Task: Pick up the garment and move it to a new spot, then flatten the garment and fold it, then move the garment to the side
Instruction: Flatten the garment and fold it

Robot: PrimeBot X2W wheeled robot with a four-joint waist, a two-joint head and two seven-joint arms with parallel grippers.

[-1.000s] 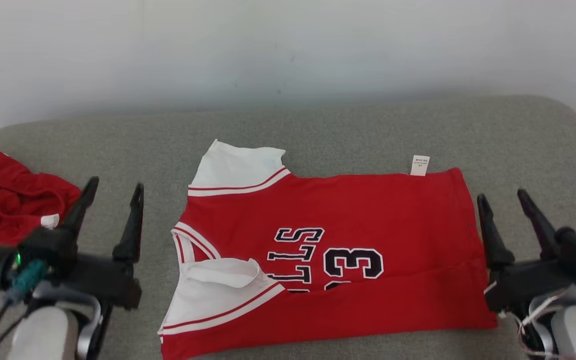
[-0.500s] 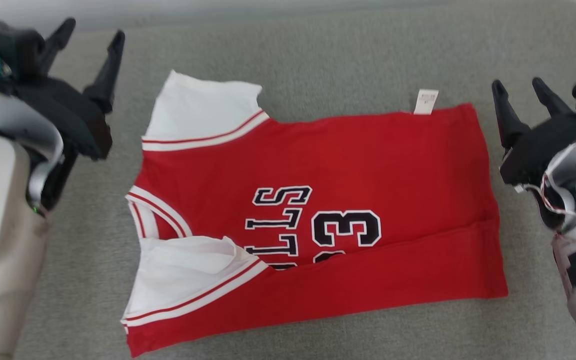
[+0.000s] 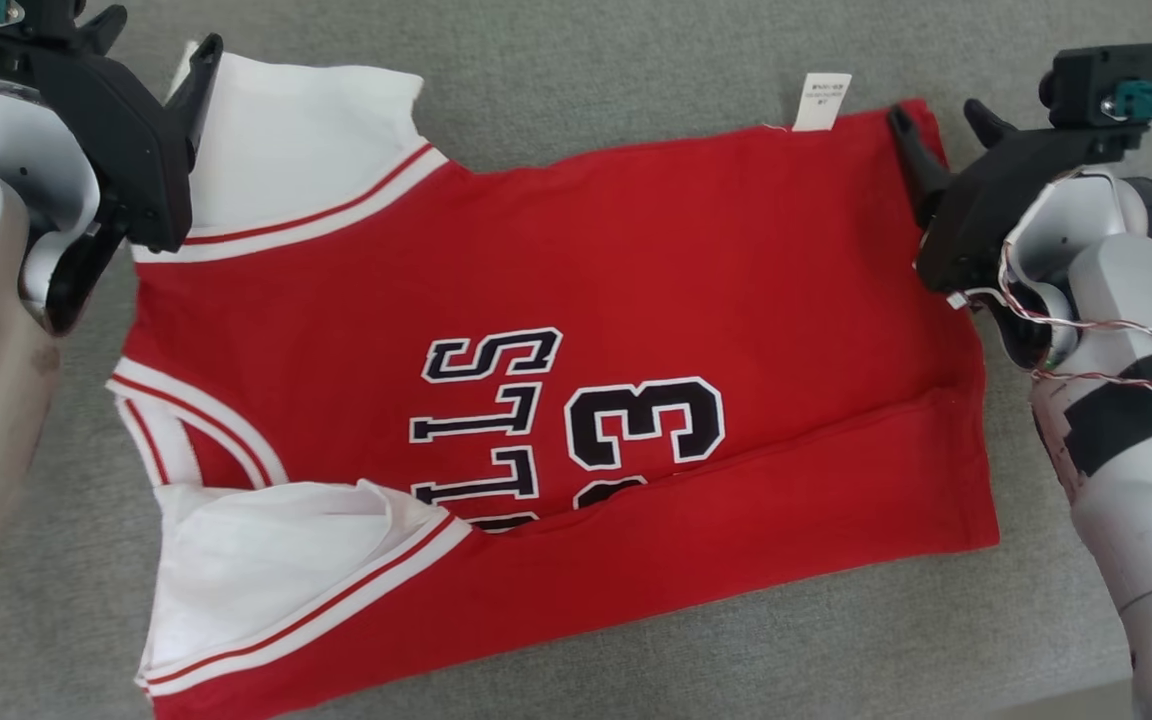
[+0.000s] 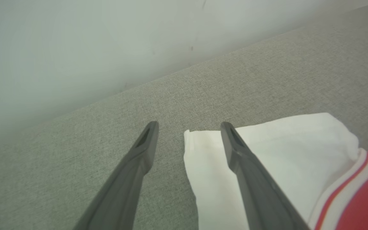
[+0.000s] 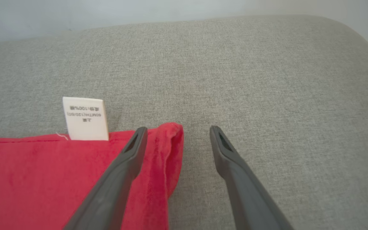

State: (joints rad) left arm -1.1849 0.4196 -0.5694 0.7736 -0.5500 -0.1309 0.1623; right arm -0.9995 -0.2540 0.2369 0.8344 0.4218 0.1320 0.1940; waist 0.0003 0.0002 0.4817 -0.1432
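Head camera tipped down since the earlier frame; both grippers brought in to the far corners of the jersey (image 3: 636, 270), which is laid flat on the grey cushion (image 3: 586, 60). Left gripper (image 3: 158, 40) spread wide, straddling the white sleeve (image 3: 306, 130) corner — nothing held. Right gripper (image 3: 936, 115) spread likewise across the hem corner beside the label (image 3: 822, 100); contact cannot be told.

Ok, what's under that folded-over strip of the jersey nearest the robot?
The folded strip lies on the jersey front, covering the first letters and most of the digit beside the 3. Whatever else is beneath is hidden.
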